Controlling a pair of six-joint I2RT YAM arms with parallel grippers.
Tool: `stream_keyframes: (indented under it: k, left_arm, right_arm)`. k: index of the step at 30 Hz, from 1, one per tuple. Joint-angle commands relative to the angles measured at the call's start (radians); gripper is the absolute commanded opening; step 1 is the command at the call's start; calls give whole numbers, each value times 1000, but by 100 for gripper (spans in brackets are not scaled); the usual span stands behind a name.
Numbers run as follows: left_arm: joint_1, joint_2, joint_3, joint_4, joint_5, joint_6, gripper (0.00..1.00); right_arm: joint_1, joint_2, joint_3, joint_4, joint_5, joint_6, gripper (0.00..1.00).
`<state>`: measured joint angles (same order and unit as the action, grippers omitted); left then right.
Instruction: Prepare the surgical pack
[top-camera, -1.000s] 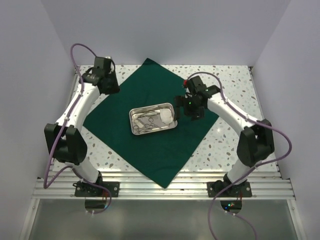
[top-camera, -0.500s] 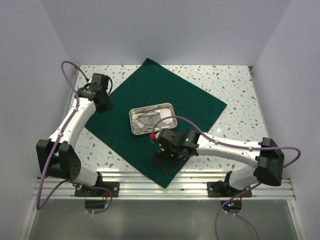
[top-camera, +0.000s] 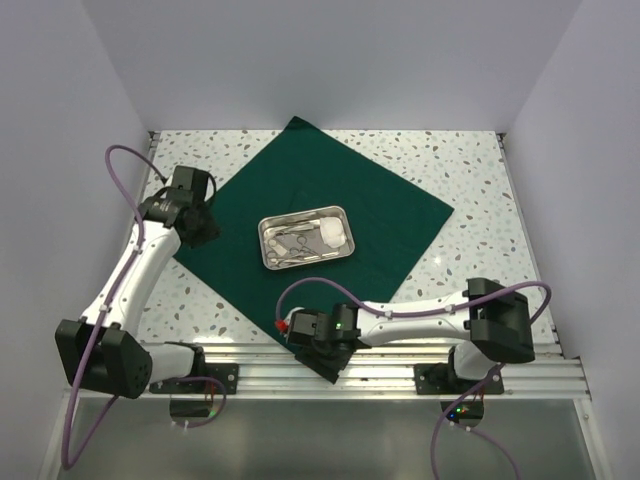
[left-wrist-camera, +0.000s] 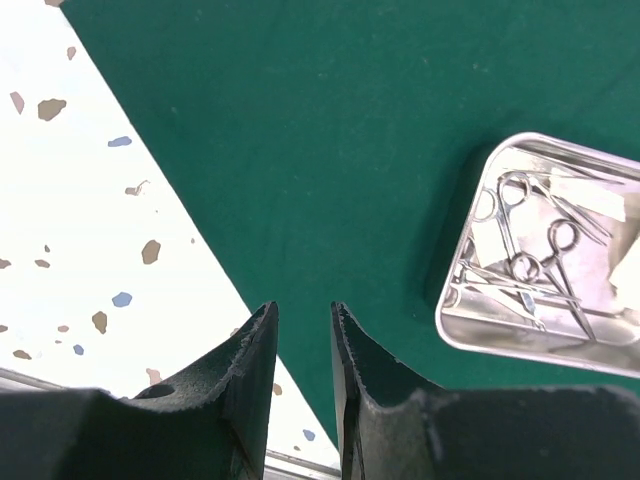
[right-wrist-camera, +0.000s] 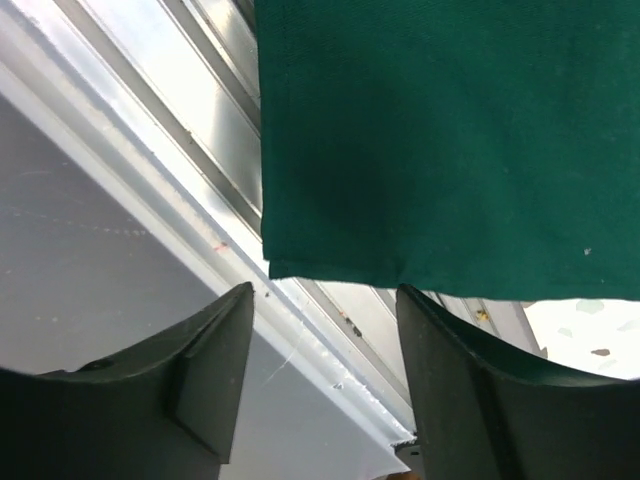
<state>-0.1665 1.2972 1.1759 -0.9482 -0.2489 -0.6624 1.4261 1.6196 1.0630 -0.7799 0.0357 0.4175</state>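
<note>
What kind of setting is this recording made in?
Probably a robotics lab test booth staged for surgical prep: plain walls close in a speckled tabletop, where a green cloth carries a steel tray of instruments.

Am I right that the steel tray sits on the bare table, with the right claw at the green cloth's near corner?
Not quite: the steel tray sits on the green cloth, as the top view shows. The right claw is indeed at the cloth's near corner.
</note>
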Motion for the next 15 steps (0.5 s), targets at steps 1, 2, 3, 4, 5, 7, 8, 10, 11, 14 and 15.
stream_keyframes:
  k: [1, 2, 3, 4, 5, 7, 8, 10, 11, 14, 15]
  left_arm:
    - [-1, -53, -18, -20, 8, -23, 31]
    - [-1, -64, -25, -18, 10, -23, 31]
    - [-1, -67, -28, -20, 11, -20, 31]
    - [-1, -68, -28, -23, 10, -20, 31]
    - [-1, -68, -30, -29, 10, -20, 31]
    - [-1, -68, -35, -31, 13, -19, 31]
    - [-1, -67, -39, -31, 16, -17, 31]
    - [-1, -67, -44, -31, 22, -19, 31]
    - [-1, -68, -47, -31, 22, -17, 31]
    - [-1, -68, -48, -27, 23, -19, 31]
    - [-1, -67, -48, -27, 26, -19, 31]
  right_arm:
    - [10, 20, -5, 54, 29, -16, 61]
    - [16, 23, 0, 57, 27, -20, 61]
    - [23, 28, 5, 59, 27, -20, 61]
    - [25, 42, 9, 64, 20, -20, 59]
    - [28, 52, 9, 65, 15, -19, 59]
    - [34, 66, 12, 70, 9, -16, 58]
    - [46, 77, 14, 70, 15, -17, 56]
    - [57, 82, 20, 74, 23, -14, 57]
    - [65, 91, 22, 77, 23, -10, 56]
    - [82, 115, 20, 76, 47, 9, 55]
    - [88, 120, 25, 68, 70, 17, 55]
